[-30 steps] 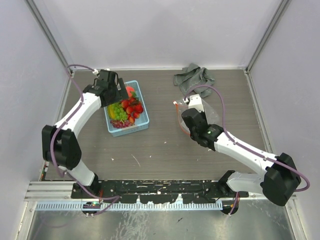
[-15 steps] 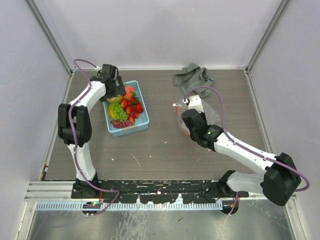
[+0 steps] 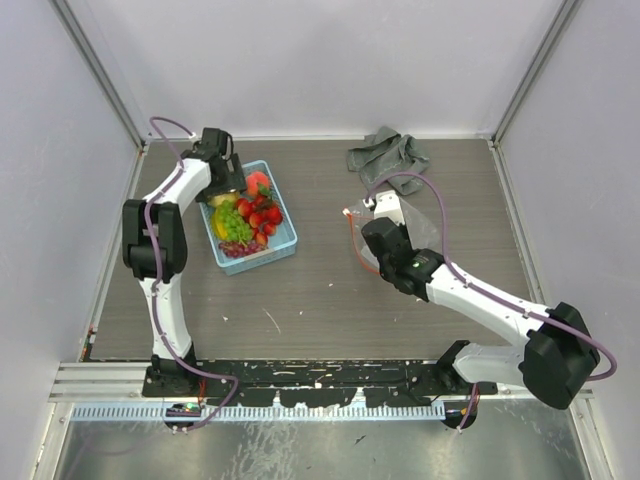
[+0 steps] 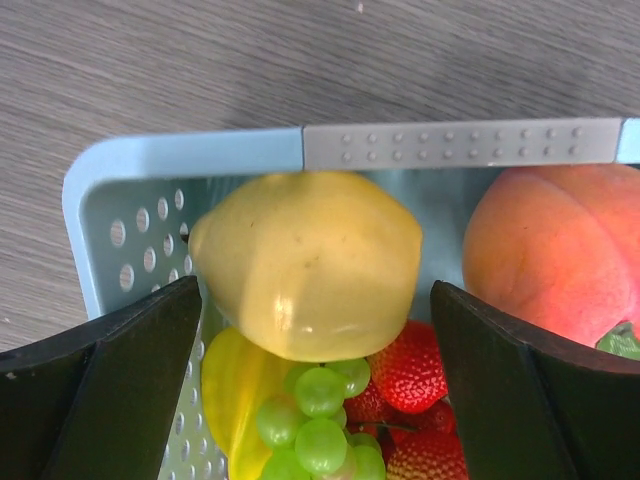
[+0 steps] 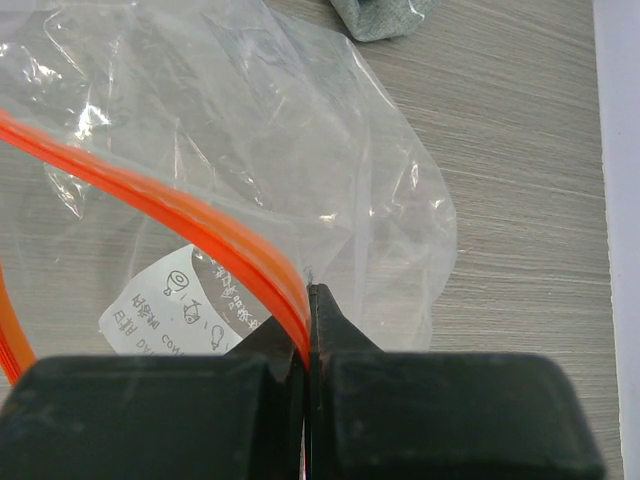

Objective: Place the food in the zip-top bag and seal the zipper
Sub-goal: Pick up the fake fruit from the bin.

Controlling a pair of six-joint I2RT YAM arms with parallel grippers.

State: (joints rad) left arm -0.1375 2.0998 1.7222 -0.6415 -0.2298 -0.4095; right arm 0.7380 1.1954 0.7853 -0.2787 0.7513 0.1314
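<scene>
Your left hand (image 4: 315,292) hangs wide apart around the lemon (image 4: 305,260) in the blue basket (image 4: 180,160) at far left, your right hand (image 5: 308,300) is clamped on the orange zipper (image 5: 160,205) of the bag (image 5: 330,180) at mid-right, so no fruit looks bagged yet and sealing is left.

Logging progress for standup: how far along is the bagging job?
Done: the right hand is shut on the zipper, pinching the bag at its mouth edge. In hand: the left hand, open, straddles the lemon in the basket, not yet gripping it. Left: the bag looks empty, so all the loading and the sealing.
</scene>
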